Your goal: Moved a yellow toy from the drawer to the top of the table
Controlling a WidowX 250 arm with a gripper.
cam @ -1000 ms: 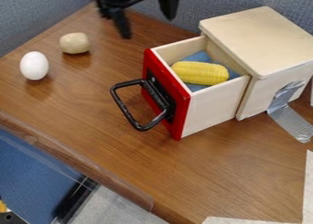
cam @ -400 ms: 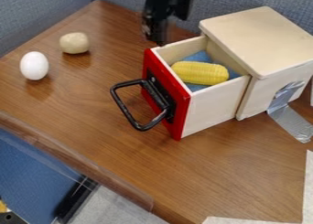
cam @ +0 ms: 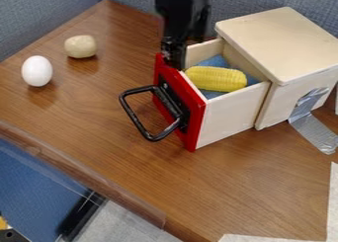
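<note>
Yellow corn toy: a plump ear of corn [cam: 216,78], lying on its side in the open drawer, on the blue lining [cam: 214,61].
Drawer: pale wood with a red front [cam: 197,118], pulled out of a wooden box [cam: 280,41]; a black handle [cam: 137,120] sticks out from the front.
Claw: black [cam: 174,53], pointing down from the top edge of the view, at the drawer's far corner by the red front, left of the corn toy; whether it is spread or pressed together I cannot tell, nor whether it touches the wood.
Change: the claw has swung from near the table's back edge toward the drawer, then come down, so that it now hides part of the drawer's far corner; the corn toy, drawer, egg and lump lie as they did.
Left side of the table [cam: 99,117]: a white egg [cam: 37,71], with a beige, rounded lump [cam: 80,47] near it, farther back.
Box side: a strip of silver tape [cam: 313,128] runs down onto the tabletop.
</note>
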